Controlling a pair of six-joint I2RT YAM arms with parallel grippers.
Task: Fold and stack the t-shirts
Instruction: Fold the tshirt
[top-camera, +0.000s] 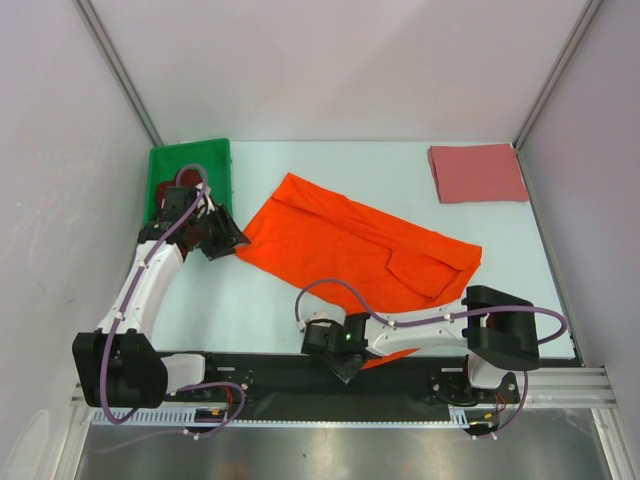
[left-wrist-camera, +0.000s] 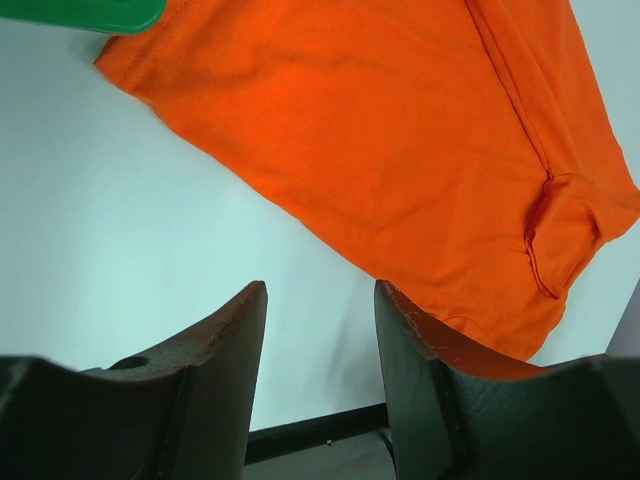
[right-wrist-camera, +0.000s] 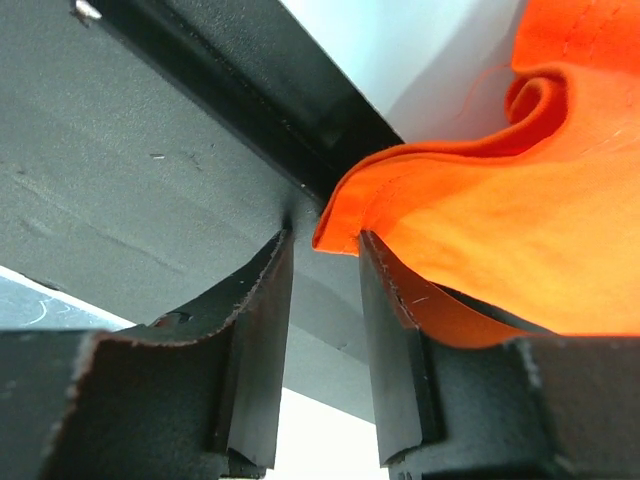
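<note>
My left hand (left-wrist-camera: 320, 292) is wide, empty, at nine o'clock of the orange t-shirt (top-camera: 340, 240); my right hand (right-wrist-camera: 325, 245), narrow, straddles its six o'clock corner.

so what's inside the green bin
A patch of dark maroon cloth shows in the green bin. The left arm covers the bin's near part, so how the cloth lies, or whether anything else is in there, cannot be seen.
</note>
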